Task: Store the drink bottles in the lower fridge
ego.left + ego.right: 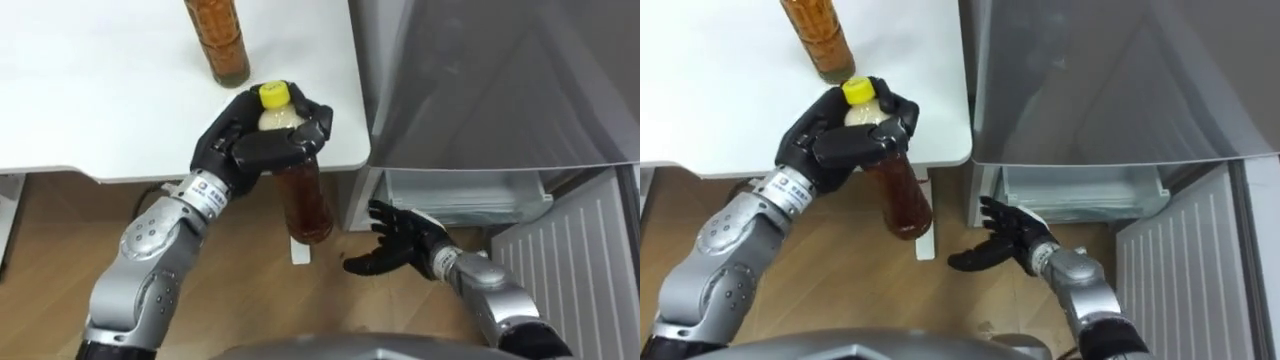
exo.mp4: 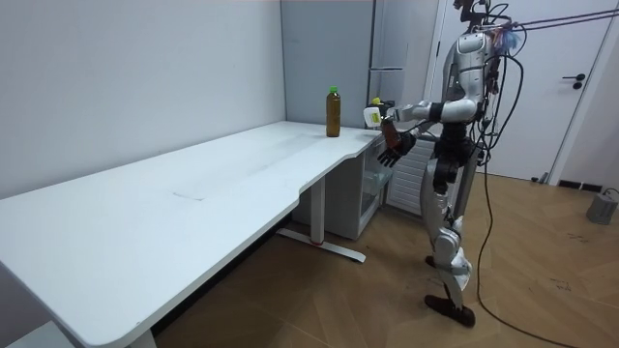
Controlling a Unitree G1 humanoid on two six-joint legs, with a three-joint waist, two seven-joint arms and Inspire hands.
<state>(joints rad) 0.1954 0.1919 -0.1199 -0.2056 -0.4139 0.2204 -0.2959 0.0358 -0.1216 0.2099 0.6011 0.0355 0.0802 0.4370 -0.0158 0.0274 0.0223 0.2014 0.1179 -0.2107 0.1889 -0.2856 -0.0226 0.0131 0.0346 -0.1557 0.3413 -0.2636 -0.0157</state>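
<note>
A drink bottle (image 1: 306,200) with amber liquid and a yellow cap hangs just past the white table's (image 1: 100,110) near corner. My left hand (image 1: 250,150) is shut round its neck and shoulder. A second amber bottle (image 1: 217,35) stands upright on the table behind it; in the room view this bottle (image 2: 333,111) has a green cap. My right hand (image 1: 402,240) is open, low, in front of the lower fridge compartment (image 1: 460,195), with nothing in it. In the room view I stand at the table's end by the fridge (image 2: 387,58).
The lower fridge's door (image 1: 575,270) stands swung open at the right, showing its ribbed white inside. The grey upper fridge front (image 1: 500,80) rises right of the table. A table leg and wooden floor (image 1: 60,230) lie below.
</note>
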